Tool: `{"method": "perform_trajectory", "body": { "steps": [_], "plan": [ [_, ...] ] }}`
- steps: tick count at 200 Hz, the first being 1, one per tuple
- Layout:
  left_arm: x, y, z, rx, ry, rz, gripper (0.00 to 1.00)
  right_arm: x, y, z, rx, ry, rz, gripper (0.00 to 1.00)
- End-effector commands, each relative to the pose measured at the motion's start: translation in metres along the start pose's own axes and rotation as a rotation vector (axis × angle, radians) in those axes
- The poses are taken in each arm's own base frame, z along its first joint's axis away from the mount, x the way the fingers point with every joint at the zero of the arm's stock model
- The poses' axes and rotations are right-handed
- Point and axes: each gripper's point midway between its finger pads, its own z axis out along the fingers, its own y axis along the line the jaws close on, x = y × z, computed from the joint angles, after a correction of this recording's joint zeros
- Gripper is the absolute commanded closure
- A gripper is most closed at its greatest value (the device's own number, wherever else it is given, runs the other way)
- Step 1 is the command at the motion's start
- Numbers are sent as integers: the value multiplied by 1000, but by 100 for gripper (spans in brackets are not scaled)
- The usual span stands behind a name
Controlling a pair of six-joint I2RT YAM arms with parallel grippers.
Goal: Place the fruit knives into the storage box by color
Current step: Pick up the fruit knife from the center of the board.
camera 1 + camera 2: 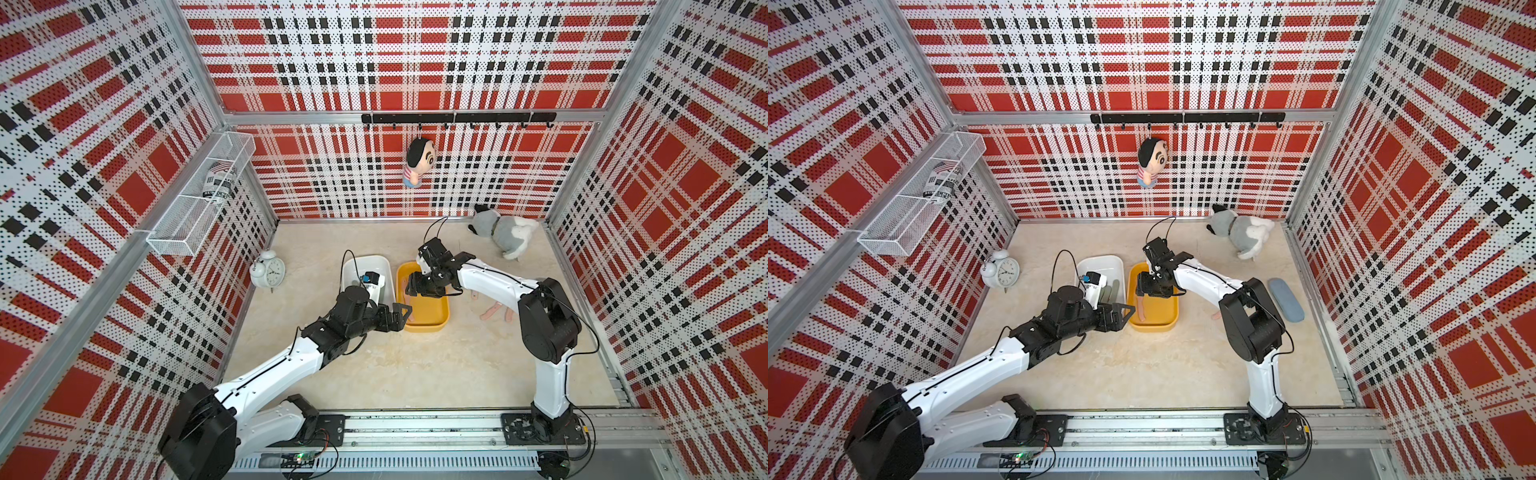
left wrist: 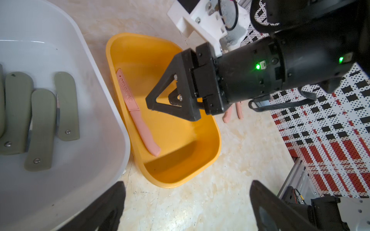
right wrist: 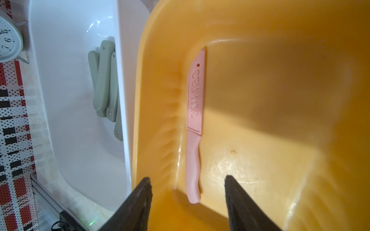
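Note:
A salmon pink fruit knife (image 3: pixel 193 128) lies flat on the floor of the yellow storage box (image 1: pixel 428 328), close to its left wall. My right gripper (image 3: pixel 187 177) hangs open just above the knife's handle end, with its fingers clear of the handle on either side. Several sage green fruit knives (image 2: pixel 40 120) lie stacked in the white storage box (image 1: pixel 365 261) beside it. More pink knives (image 1: pixel 492 311) rest on the table right of the yellow box, partly hidden by my right arm. My left gripper (image 1: pixel 401 316) stands open and empty at the yellow box's near left corner.
A white alarm clock (image 1: pixel 268 270) stands left of the boxes. A grey plush dog (image 1: pixel 505 232) lies at the back right. A blue-grey case (image 1: pixel 1285 299) sits by the right wall. A doll (image 1: pixel 419 162) hangs on the back wall, and a wire basket (image 1: pixel 199 195) on the left wall.

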Motion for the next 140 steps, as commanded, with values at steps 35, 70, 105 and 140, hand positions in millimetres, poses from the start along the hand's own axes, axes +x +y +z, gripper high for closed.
{"method": "perform_trajectory", "body": {
  "steps": [35,70,105,140],
  "plan": [
    [-23,-13,-6,20,-46,0,2,-18,14,-32,-26,-80,-57,33],
    [-27,-19,-3,26,-53,1,2,-22,20,-41,-47,-110,-76,32],
    [-35,-30,3,41,-54,13,2,-33,24,-60,-44,-167,-94,32],
    [-44,-41,7,58,-67,26,2,-37,21,-75,-43,-193,-86,32]
  ]
}}
